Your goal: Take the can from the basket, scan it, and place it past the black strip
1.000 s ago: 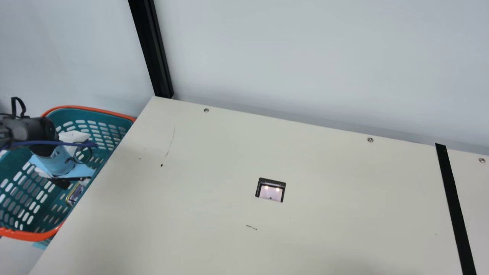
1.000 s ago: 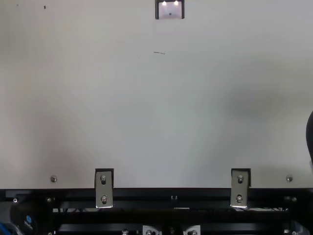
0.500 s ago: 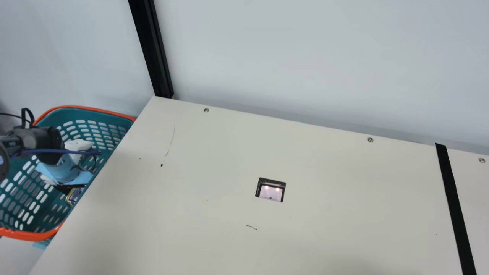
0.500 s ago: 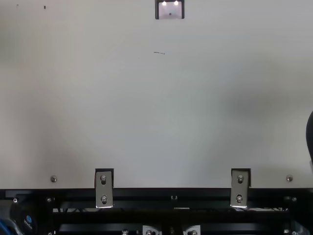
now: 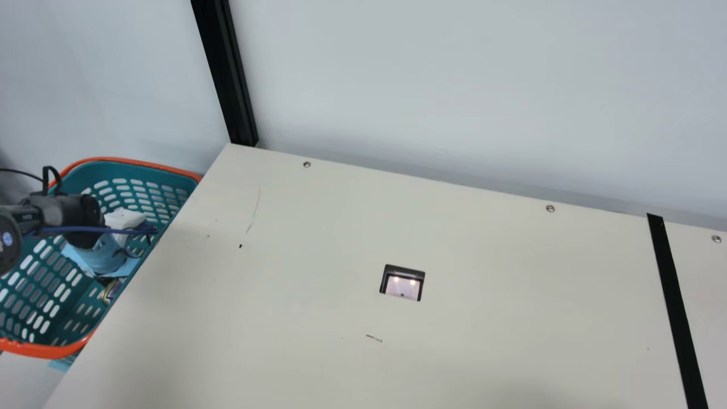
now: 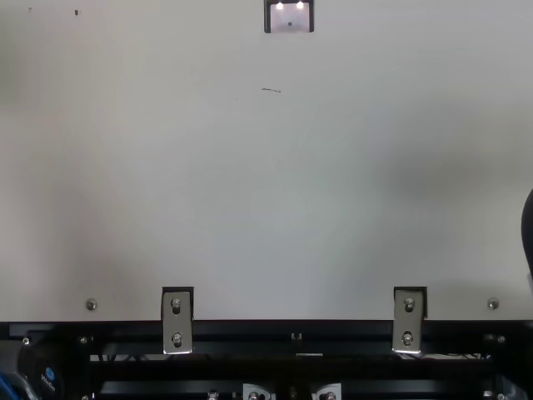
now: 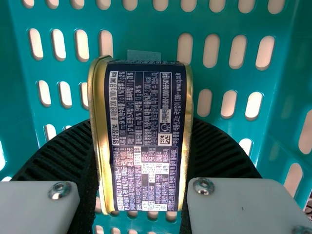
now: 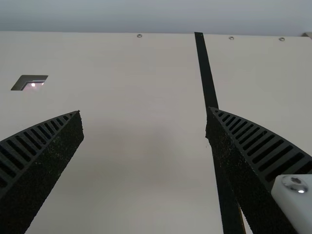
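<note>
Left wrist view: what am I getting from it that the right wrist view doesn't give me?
Left wrist only: the gold-rimmed can, tilted slightly, printed label facing the camera, and the teal slotted basket around it.

Right wrist only: the black strip and the scanner window in the cream tabletop.

Both: a gripper at the bottom edge, the left gripper and right gripper respectively.

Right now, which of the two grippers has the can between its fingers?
The left gripper, inside the basket; the right gripper is open above the table.
</note>
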Motion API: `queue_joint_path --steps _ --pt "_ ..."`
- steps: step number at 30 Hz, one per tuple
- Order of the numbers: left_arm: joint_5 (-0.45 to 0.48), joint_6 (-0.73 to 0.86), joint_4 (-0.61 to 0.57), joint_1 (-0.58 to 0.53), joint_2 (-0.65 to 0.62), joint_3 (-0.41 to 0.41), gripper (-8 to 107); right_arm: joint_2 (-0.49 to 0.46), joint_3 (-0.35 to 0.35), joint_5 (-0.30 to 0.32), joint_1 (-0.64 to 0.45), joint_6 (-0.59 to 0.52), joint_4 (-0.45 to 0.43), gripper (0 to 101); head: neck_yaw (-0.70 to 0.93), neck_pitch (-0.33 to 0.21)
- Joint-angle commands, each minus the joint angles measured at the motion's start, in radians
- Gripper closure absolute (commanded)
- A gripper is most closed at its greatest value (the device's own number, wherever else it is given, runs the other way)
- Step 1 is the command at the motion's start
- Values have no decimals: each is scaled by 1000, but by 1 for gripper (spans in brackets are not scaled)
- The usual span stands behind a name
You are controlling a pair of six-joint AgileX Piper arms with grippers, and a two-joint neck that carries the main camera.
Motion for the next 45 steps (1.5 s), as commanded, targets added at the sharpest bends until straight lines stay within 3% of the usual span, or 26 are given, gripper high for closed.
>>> queue_joint_path --steps 1,9,16,28,38,45 --pt "-20 -2 -3 3 -23 19 89 0 0 0 0 0 0 0 14 -31" --pt "-132 -4 -24 19 -176 121 89 0 0 0 0 0 0 0 14 -31" --pt "-208 55 -116 31 -380 232 89 0 0 0 0 0 0 0 14 -31" --pt "-266 123 -246 44 -733 368 89 0 0 0 0 0 0 0 14 -31" --pt "-214 80 -306 33 -994 428 89 0 0 0 0 0 0 0 14 -31" --pt "-65 66 -390 -9 -1182 489 89 0 0 0 0 0 0 0 14 -31"
